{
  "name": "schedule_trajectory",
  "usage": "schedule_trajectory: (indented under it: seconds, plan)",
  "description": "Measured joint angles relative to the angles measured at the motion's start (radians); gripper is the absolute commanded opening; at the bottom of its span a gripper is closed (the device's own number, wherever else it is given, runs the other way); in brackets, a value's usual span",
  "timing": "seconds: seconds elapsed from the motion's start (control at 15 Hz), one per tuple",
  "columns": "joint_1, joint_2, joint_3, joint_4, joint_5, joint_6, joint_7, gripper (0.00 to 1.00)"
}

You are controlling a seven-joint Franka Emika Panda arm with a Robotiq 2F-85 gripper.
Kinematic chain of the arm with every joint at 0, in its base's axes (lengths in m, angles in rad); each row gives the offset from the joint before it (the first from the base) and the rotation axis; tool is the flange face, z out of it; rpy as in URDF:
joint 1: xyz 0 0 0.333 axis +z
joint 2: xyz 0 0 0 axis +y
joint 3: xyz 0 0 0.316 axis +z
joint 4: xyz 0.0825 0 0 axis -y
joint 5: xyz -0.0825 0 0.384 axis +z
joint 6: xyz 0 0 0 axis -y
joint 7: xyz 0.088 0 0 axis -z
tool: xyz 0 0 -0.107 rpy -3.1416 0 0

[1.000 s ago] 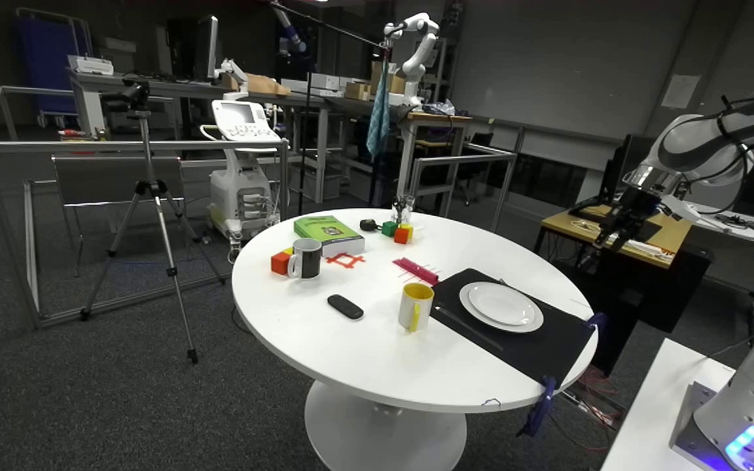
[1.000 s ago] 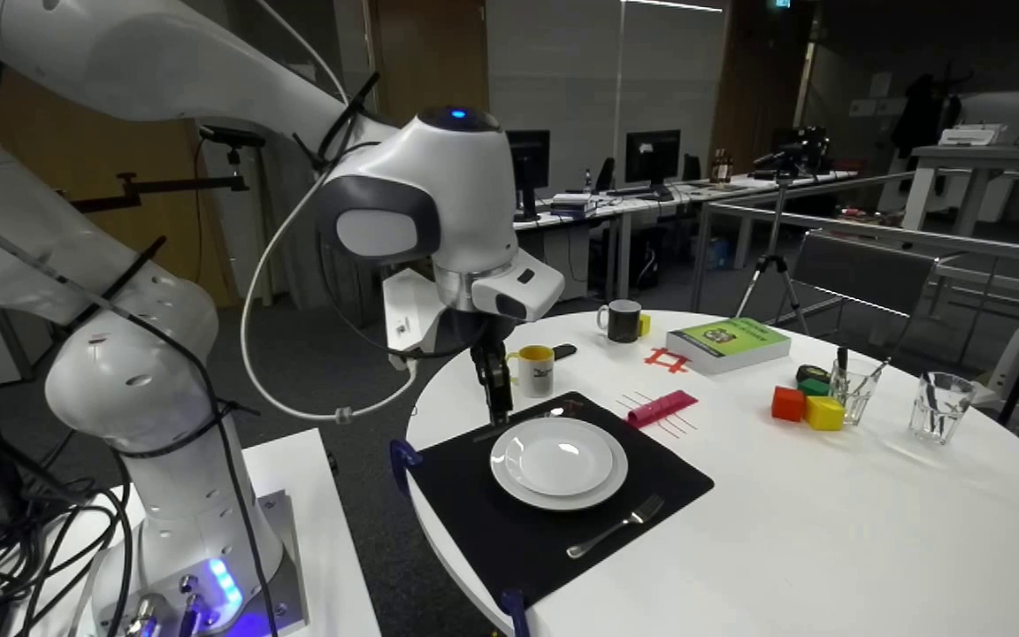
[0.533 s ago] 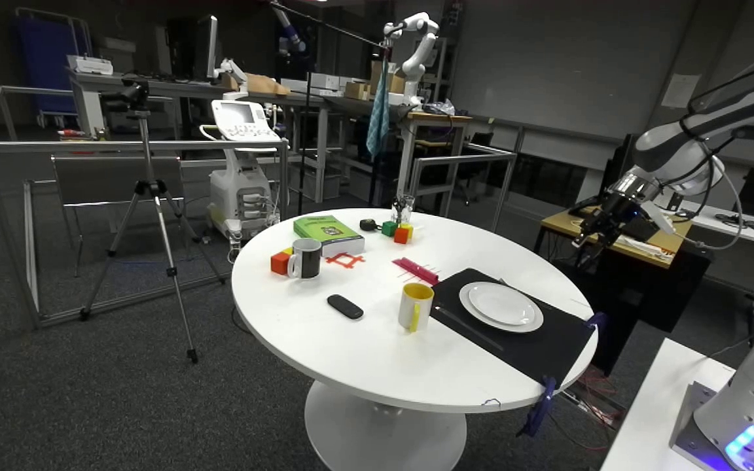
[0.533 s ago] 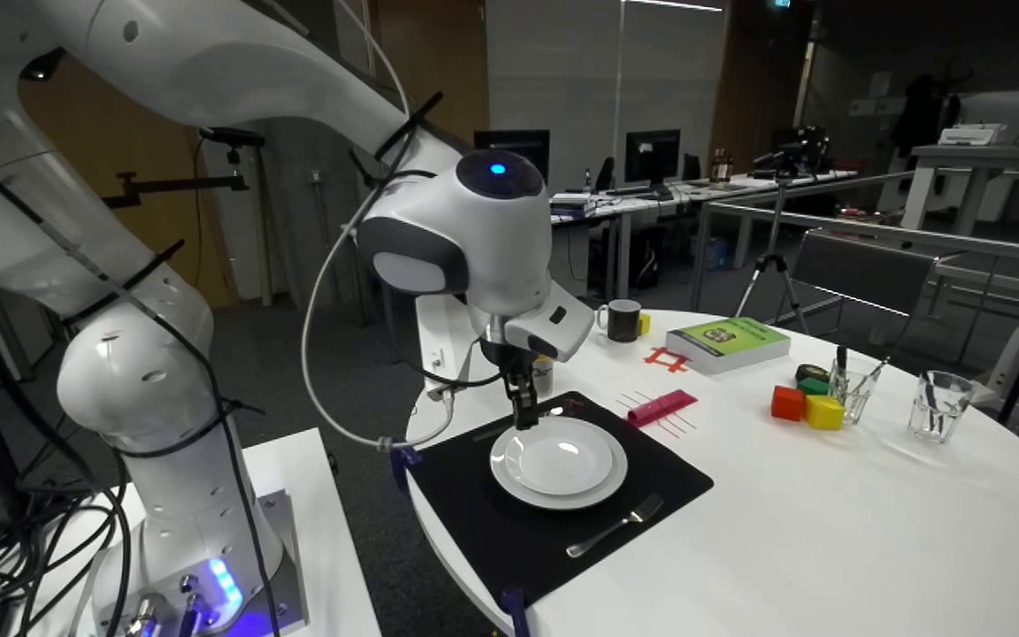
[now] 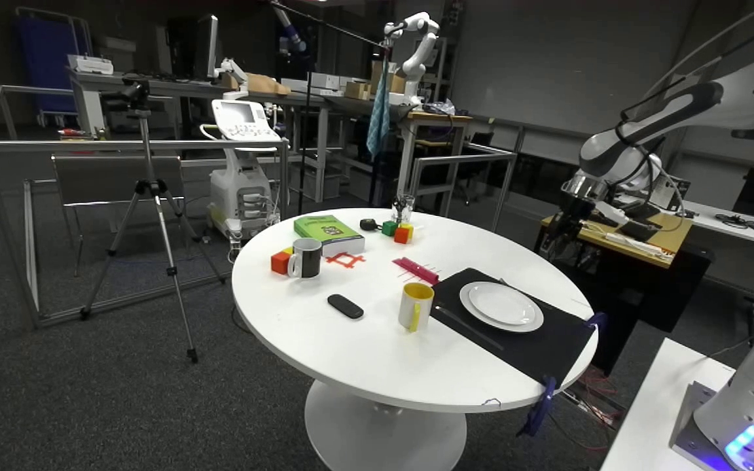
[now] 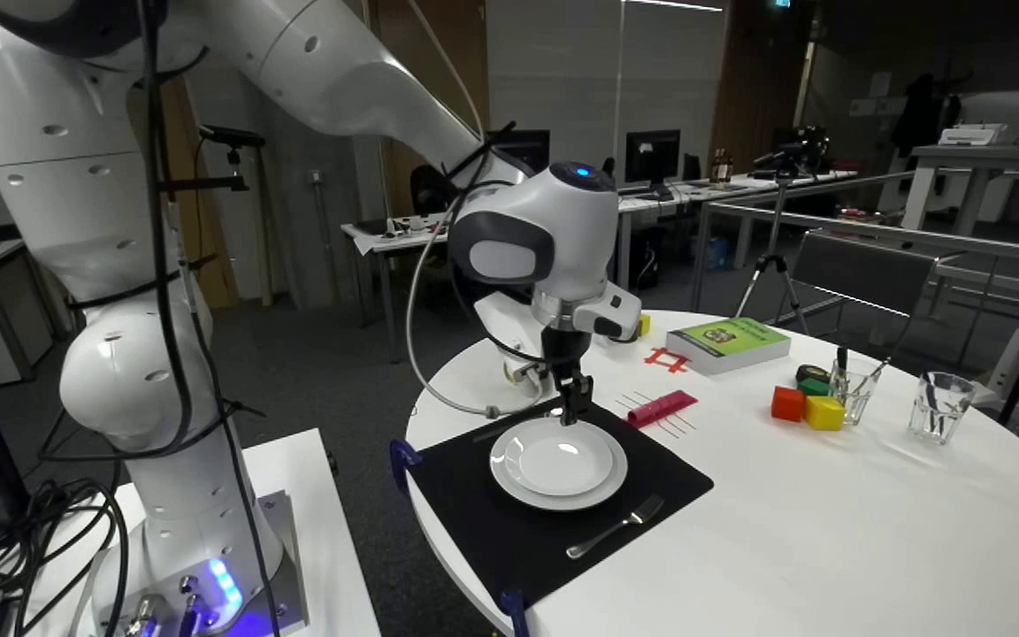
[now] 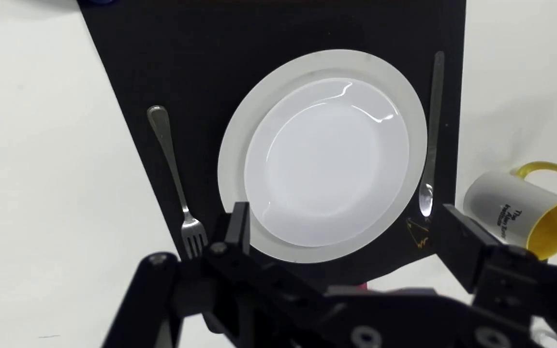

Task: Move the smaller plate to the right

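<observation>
The smaller plate (image 7: 327, 159), round, plain white and shallow, rests on the larger white plate (image 7: 283, 253). Both lie on a black placemat (image 7: 186, 53). The smaller plate also shows in both exterior views (image 5: 501, 305) (image 6: 558, 464). My gripper (image 7: 346, 210) is open with its fingers (image 7: 238, 227) wide apart and nothing between them. In an exterior view the gripper (image 6: 575, 414) points down over the far edge of the plates, apart from them. In an exterior view it is a dark shape (image 5: 552, 245) above and behind the table edge.
A fork (image 7: 172, 164) and a knife (image 7: 434, 121) flank the plates on the mat. A yellow-white mug (image 5: 415, 306) stands beside it. A pink object (image 6: 662, 408), cubes (image 6: 788, 403), a book (image 6: 729, 343), glasses (image 6: 940, 407) and a dark mug (image 5: 305, 258) stand farther off. Blue clamps (image 6: 517, 610) grip the edge.
The arm has swung out over the table, moving right in an exterior view, and the gripper has passed from beside the mug to above the plates' far edge. The plates have not moved.
</observation>
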Motion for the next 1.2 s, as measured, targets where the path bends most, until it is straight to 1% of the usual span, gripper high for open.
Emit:
schedule_trajectory:
  seconds: [0.2,0.33,0.67,1.0,1.07,1.2]
  plan:
    - [-0.010,0.098,0.050,0.051,-0.002,0.016,-0.003,1.00]
    - [-0.026,0.157,0.080,0.071,-0.001,0.049,-0.003,1.00]
    - [-0.074,0.263,0.135,0.108,-0.002,0.102,-0.001,1.00]
    - [-0.085,0.289,0.144,0.122,-0.002,0.102,-0.001,1.00]
    - [-0.091,0.288,0.152,0.122,0.002,0.102,-0.006,1.00]
    - [-0.122,0.287,0.188,0.118,0.053,0.102,-0.054,1.00]
